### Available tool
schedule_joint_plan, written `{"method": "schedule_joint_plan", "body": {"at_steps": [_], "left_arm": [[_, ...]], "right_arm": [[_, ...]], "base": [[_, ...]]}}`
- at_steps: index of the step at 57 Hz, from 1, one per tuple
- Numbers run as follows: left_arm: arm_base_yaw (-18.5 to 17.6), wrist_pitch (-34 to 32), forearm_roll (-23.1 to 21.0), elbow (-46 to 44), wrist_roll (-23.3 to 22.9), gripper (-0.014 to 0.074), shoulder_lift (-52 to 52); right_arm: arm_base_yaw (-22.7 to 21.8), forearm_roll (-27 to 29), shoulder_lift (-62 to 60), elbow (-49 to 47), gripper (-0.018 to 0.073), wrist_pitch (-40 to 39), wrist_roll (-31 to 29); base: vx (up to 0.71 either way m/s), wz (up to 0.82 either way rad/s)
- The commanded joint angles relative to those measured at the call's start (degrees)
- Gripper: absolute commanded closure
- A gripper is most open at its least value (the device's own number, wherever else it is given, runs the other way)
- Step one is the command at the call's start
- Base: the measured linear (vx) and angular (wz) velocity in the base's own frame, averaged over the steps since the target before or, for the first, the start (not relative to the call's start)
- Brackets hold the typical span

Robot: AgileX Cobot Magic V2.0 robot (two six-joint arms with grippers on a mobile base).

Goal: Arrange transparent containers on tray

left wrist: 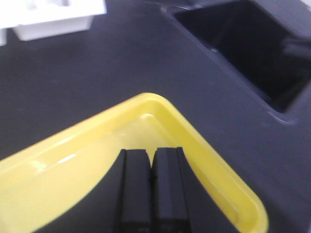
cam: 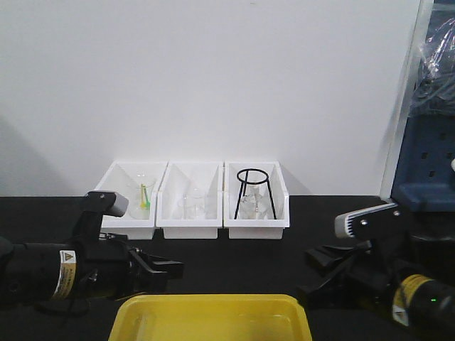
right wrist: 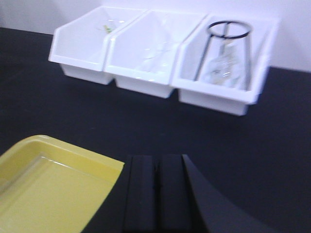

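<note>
On the left, the black left gripper (left wrist: 151, 182) hangs over the shallow bright yellow plastic tray (cam: 213, 312), its flat matte pads pressed together with nothing between them. The tray, glossy with rounded corners and a raised rim, sits at the near edge of the dark matte table (cam: 213, 252) and is not bare; a slender clear tube-like item lies along its left side. Behind stand three white deep plastic bins (cam: 192, 202) holding clear glassware too blurred to identify, the rightmost also a black wire ring stand (cam: 254, 192). On the right, the right gripper (right wrist: 158, 189) is likewise closed and empty. The work is under way: next, the arms draw back from the tray.
</note>
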Motion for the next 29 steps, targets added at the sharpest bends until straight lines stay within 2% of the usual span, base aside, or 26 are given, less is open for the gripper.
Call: {"method": "schedule_joint_plan", "body": {"at_steps": [1,8,17,22,29], "left_arm": [[0.1,-2.8,4.4,-1.3,0.4,0.0598,-3.0],[0.1,-6.5,4.4,-1.1,0.4,0.0596,-5.9],[0.1,-12.8,4.4,-1.1,-3.8,0.0596,-12.9],[0.1,-14.6,4.4,-1.1,-5.7,0.0596,-16.5],[0.0,-12.6,4.4,-1.1,-6.6,0.0596,-19.4]], "right_arm": [[-0.1,-1.4,-8.9,-1.5,0.0573,4.9,-0.7],[-0.1,0.4,-19.4,-1.5,0.0572,11.9,-0.6],[-0.1,4.5,-32.0,-1.4,0.0572,20.4,-0.9],[-0.1,4.7,-36.6,-1.4,0.0572,21.9,-1.4],[-0.2,4.7,-39.8,-1.4,0.0572,21.6,-1.3]], "base": [[0.0,0.0],[0.0,0.0],[0.0,0.0],[0.0,0.0],[0.0,0.0]]}}
